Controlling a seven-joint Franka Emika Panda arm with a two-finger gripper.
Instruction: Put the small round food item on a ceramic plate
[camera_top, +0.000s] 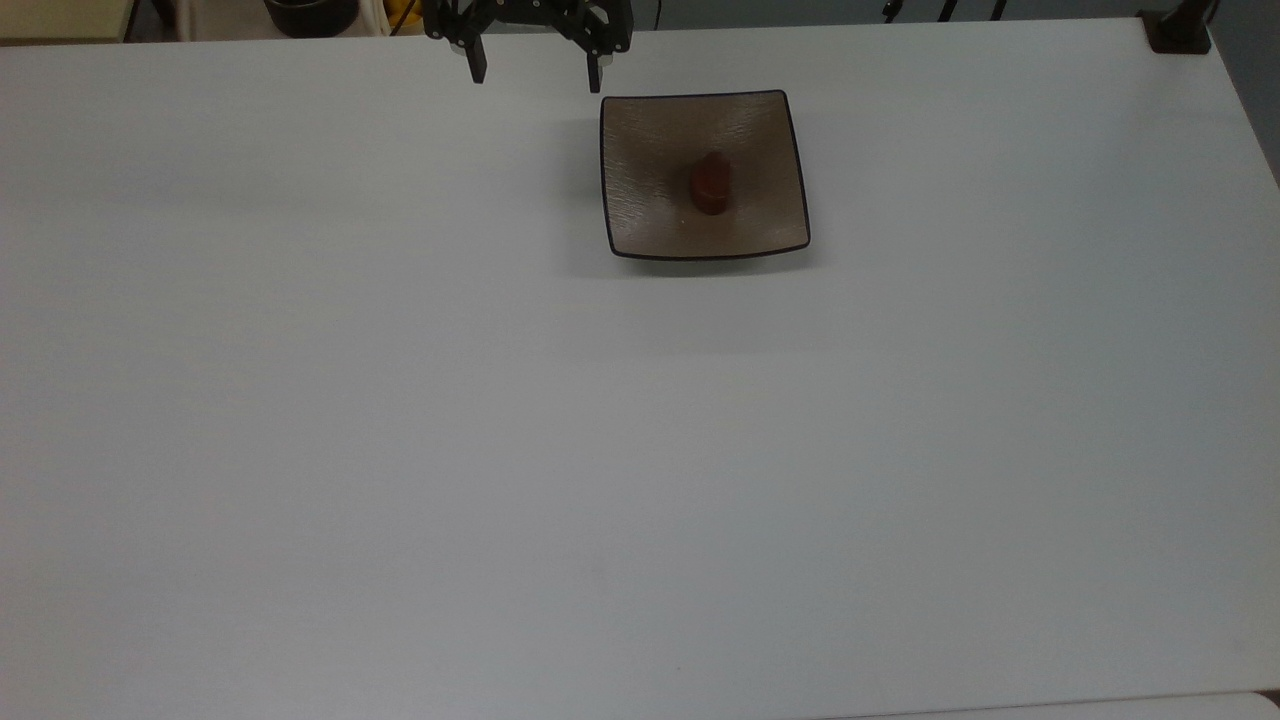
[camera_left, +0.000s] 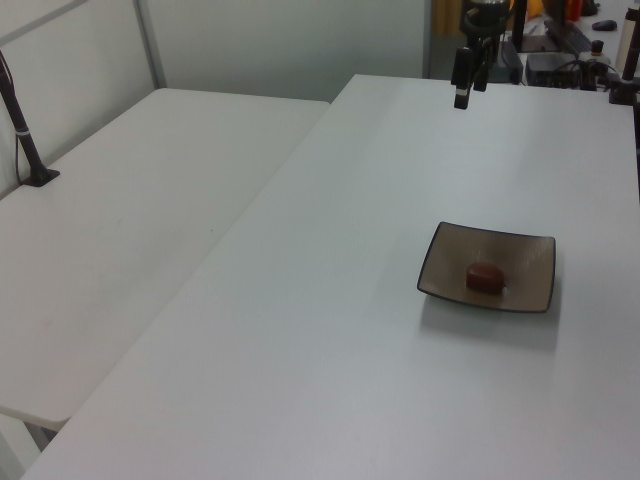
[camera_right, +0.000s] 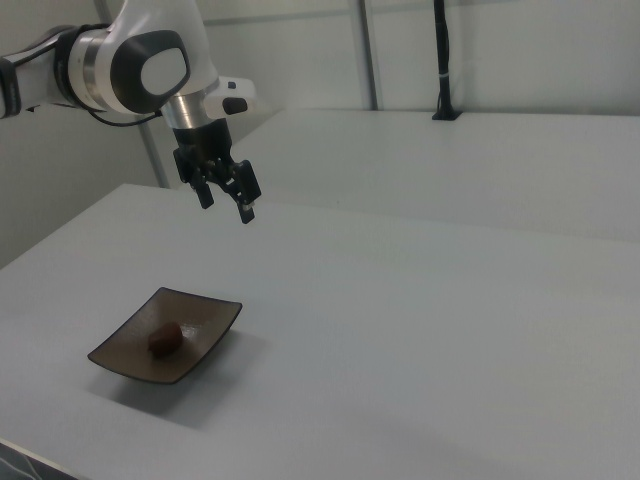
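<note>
Where the square ceramic plate (camera_top: 750, 215) sits on the white counter (camera_top: 500, 450), I see the small round food item (camera_top: 710, 185) resting near its centre. My gripper (camera_top: 534, 76) hangs raised above the counter, beyond the plate's corner on the top view's upper left, well apart from the item. Its fingers (camera_right: 247, 211) are spread and empty.

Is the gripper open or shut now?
Open. In the top view the gripper has its two fingers spread wide apart with nothing between them, beside the ceramic plate.
</note>
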